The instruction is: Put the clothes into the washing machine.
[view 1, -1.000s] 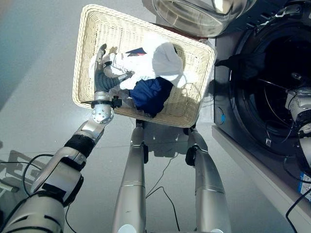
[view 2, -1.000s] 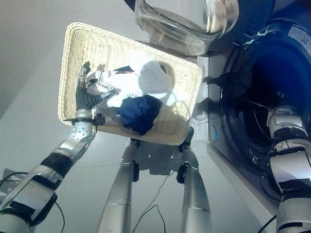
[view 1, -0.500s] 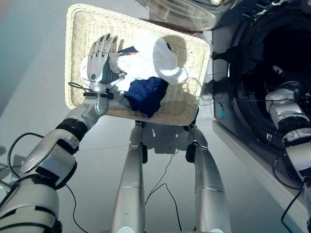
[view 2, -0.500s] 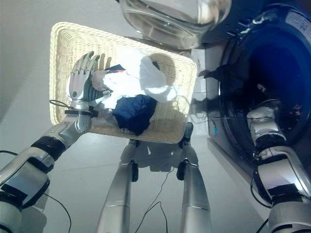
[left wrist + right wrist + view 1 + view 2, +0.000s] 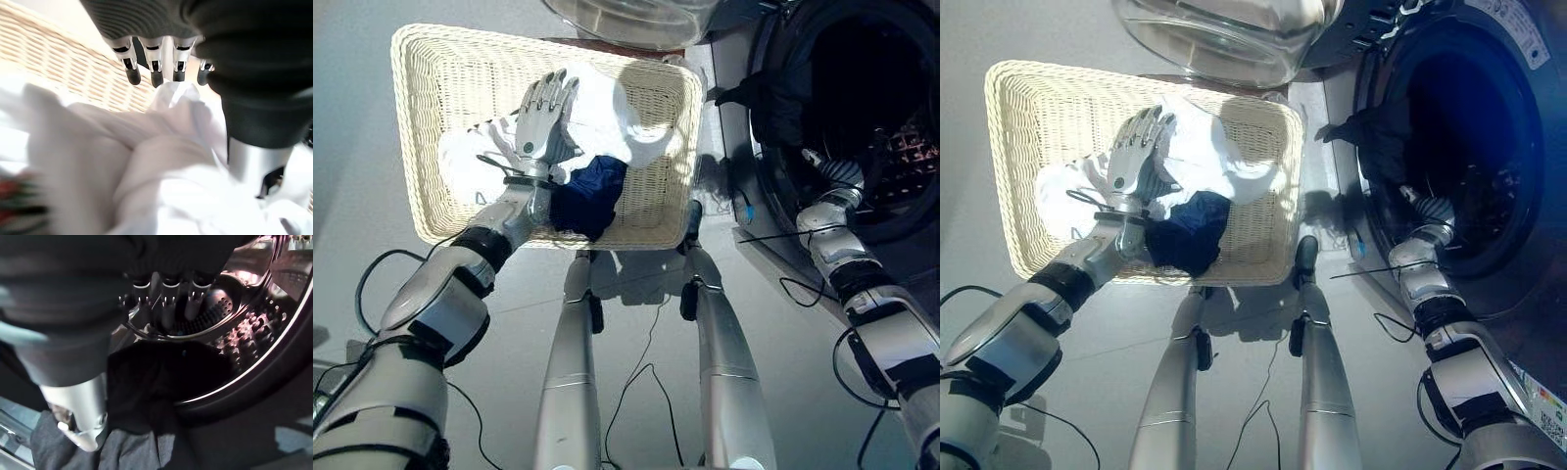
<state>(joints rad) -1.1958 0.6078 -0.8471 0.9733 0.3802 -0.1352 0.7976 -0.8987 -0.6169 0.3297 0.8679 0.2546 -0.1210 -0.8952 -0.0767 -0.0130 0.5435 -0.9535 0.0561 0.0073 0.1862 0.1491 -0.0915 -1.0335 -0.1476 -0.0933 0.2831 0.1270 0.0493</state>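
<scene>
**Ana:** Over the wicker basket (image 5: pixel 421 117), the left hand (image 5: pixel 540 122) hovers with its fingers straight and spread, holding nothing. From the wrist view its dark fingertips (image 5: pixel 132 76) sit just above a fold of the white garment (image 5: pixel 161 171).

**Ben:** And the right hand?

**Ana:** The right hand (image 5: pixel 166 298) is reached into the washing machine (image 5: pixel 1489 157), with a dark garment (image 5: pixel 161 382) draped over the lip of the drum below it. Its fingers look loosely extended rather than clamped on the cloth, so I read it as unclenched and empty.

**Ben:** So what's left to load?

**Ana:** The white garment and a navy garment (image 5: pixel 589 192) beside it, both lying in the basket; the navy one is against the near wall.

**Ben:** How should the pick go?

**Ana:** My judgement: lower the left hand onto the raised bunch of white cloth, not a flat stretch, and curl fingers and thumb deep round a thick fold. A thin pinch would likely slip or trail a sleeve. Lift straight up until the cloth clears the basket's rim, or it may snag the weave or drag the navy piece along. The dark garment on the lip also wants pushing further in so nothing hangs out of the open door (image 5: pixel 1214 39).
</scene>
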